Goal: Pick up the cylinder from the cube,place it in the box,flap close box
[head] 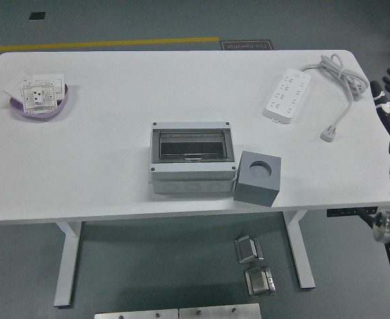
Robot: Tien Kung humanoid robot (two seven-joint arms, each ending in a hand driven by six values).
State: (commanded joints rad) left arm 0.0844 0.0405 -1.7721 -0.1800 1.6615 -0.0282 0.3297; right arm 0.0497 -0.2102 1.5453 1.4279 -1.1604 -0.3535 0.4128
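Power strip [287, 96] (white), purple bowl [40, 106]

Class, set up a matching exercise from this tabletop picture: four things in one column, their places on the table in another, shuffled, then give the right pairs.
Things:
1. grey cube
2. power strip
3. purple dish
4. box

Places:
A. far left of the table
B. middle of the table
C. far right part, cable coiled beside it
D. near edge, right beside the box

Pairs: 1-D, 2-C, 3-A, 4-B
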